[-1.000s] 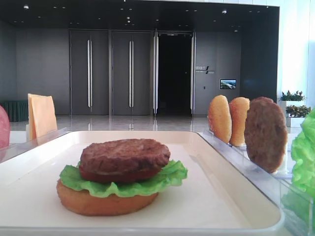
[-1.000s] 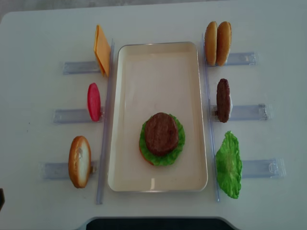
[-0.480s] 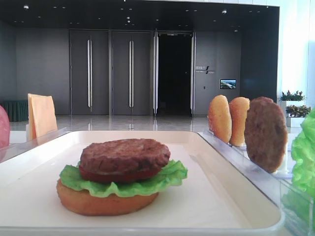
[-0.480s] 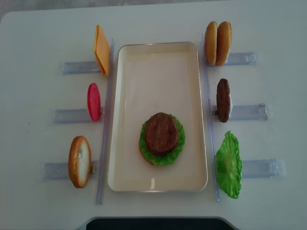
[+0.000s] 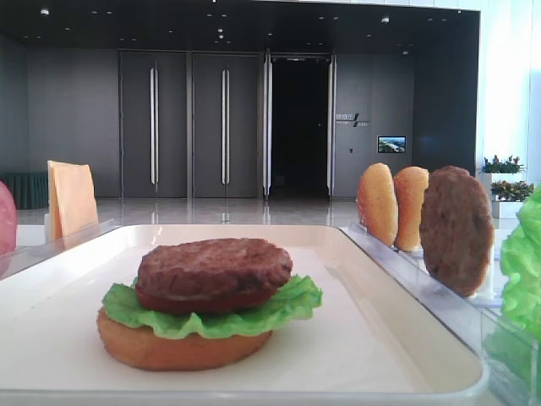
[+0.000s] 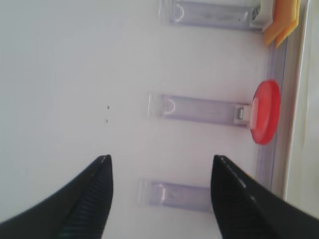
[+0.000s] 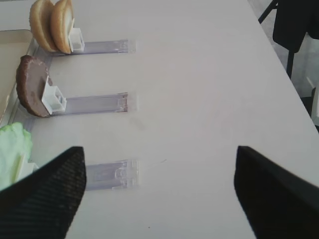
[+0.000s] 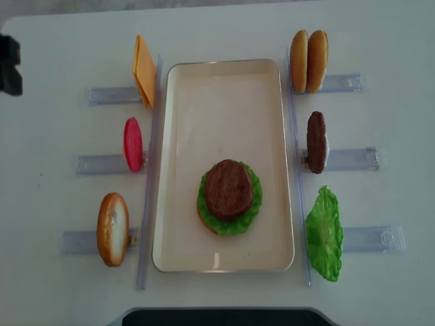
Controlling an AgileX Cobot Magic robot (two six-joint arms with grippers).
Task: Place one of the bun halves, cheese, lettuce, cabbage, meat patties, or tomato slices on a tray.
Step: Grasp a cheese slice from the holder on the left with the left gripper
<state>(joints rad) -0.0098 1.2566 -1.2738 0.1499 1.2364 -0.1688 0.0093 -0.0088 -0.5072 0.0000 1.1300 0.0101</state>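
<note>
A half-built burger sits in the near part of the tray (image 8: 272,136), a meat patty (image 8: 228,189) lying flat on lettuce (image 8: 253,212) over a bun base (image 5: 182,348), with a red edge of tomato just visible under the patty from the low exterior view. Around it on the white tabletop (image 8: 54,285), spare parts stand upright in clear holder racks (image 8: 102,164): nearest, a bun half (image 8: 112,228) on the left and a loose lettuce leaf (image 8: 323,234) on the right; farther back, a tomato slice (image 8: 132,144) left and a second patty (image 8: 316,141) right; farthest, the cheese (image 8: 144,70) left and two bun halves (image 8: 308,61) right. The left pincer (image 6: 159,199) hangs spread wide and empty above bare tabletop just outside the tomato rack; the right pincer (image 7: 159,194) is likewise spread and empty over the tabletop beyond the right-hand racks. Judging by the stack, the step in hand is choosing the next layer; the next move likely calls for the left arm to reach inward to the tomato or cheese and close on its thin upright edge. Compared with a second ago, a dark piece of the left arm (image 8: 9,64) now shows at the far left edge of the overhead view, where it had sat at the near left corner; the food has not moved.
</note>
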